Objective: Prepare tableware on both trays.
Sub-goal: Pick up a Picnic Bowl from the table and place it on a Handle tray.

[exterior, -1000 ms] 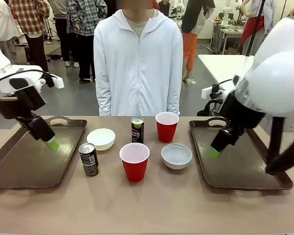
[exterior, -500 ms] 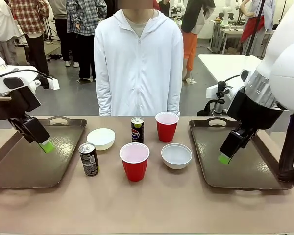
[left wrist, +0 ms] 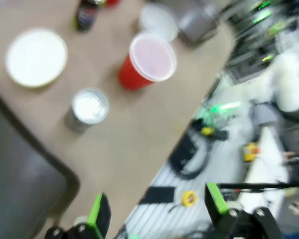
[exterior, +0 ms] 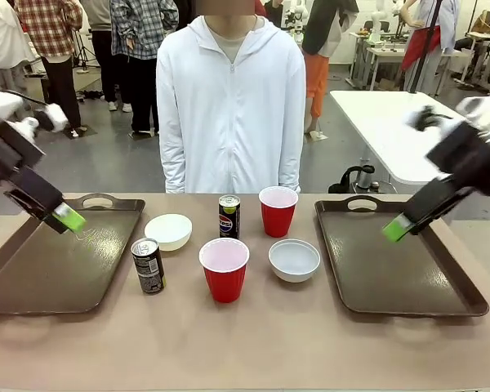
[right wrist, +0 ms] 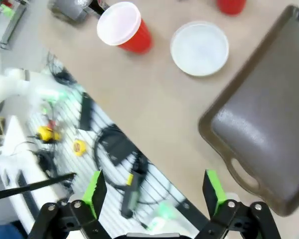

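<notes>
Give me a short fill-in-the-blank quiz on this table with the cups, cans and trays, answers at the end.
The left tray and the right tray each carry ___ tableware.
The near can stands closer to the ___ tray.
The near cup is ___ on the outside.
The left end effector and the right end effector both have jaws standing ___.
Missing words: no; left; red; open.

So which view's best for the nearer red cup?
Front view: the nearer red cup is whole, sharp, seen side-on. The right wrist view has it from above, near the top edge; the left wrist view catches it, but blurred.
</notes>
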`<action>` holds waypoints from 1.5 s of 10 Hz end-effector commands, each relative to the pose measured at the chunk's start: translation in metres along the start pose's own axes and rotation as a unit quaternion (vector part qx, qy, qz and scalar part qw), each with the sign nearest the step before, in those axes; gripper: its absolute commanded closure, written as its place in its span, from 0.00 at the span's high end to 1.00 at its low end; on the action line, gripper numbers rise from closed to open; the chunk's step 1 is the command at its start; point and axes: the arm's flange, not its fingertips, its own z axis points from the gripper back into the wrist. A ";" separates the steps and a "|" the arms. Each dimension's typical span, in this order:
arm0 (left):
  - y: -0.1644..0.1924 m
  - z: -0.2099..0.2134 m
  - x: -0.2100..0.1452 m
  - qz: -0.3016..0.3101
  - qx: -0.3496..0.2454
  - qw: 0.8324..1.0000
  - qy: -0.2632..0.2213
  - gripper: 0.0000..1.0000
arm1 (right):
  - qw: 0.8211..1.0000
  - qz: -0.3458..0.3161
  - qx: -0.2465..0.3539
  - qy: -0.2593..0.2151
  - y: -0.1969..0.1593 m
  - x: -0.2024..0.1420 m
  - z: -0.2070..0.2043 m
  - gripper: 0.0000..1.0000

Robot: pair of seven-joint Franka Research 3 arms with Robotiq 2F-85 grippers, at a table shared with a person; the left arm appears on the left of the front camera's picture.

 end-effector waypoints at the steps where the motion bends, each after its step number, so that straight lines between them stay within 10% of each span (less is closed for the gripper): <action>1: 0.037 0.029 -0.012 0.044 -0.106 0.992 -0.049 1.00 | 0.992 -0.058 0.100 -0.044 -0.044 -0.034 0.020 1.00; 7: 0.102 0.081 -0.073 0.157 -0.137 0.967 -0.149 1.00 | 0.964 -0.218 0.109 -0.104 -0.112 -0.101 0.060 1.00; 15: 0.129 0.098 -0.126 0.224 -0.040 0.957 -0.181 1.00 | 0.964 -0.217 0.068 -0.136 -0.110 -0.116 0.071 1.00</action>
